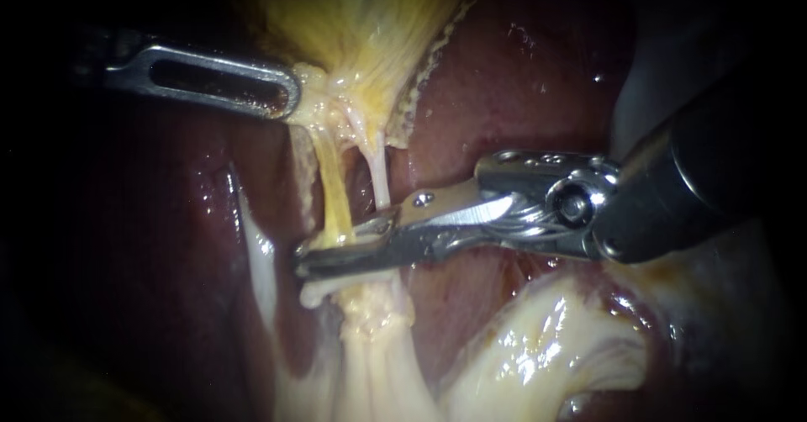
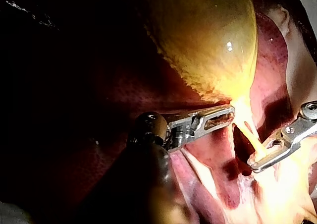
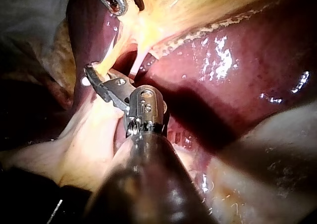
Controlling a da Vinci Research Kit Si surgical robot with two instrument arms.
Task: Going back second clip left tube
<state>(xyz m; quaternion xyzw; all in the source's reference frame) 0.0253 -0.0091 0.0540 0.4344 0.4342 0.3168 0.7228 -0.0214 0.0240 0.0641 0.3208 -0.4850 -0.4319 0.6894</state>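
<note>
Two tubes run down from the yellow gallbladder [image 1: 361, 18]: the yellow left tube [image 1: 334, 195] and the thin white right tube [image 1: 380, 174]. My right instrument [image 1: 336, 250] comes in from the right and lies across the foot of the left tube. Its jaws stand slightly apart, one on each side of that tube. I cannot make out a clip on the tube. My left instrument [image 1: 290, 94] comes from the upper left with its slotted jaws shut on the gallbladder's neck, holding it up. The left wrist view shows both instruments, left [image 2: 230, 116] and right [image 2: 253, 160].
Dark red liver [image 1: 521, 77] surrounds the tubes. Pale fatty tissue [image 1: 538, 346] lies below and to the right of my right instrument. A white strand [image 1: 256, 254] runs down left of the tubes.
</note>
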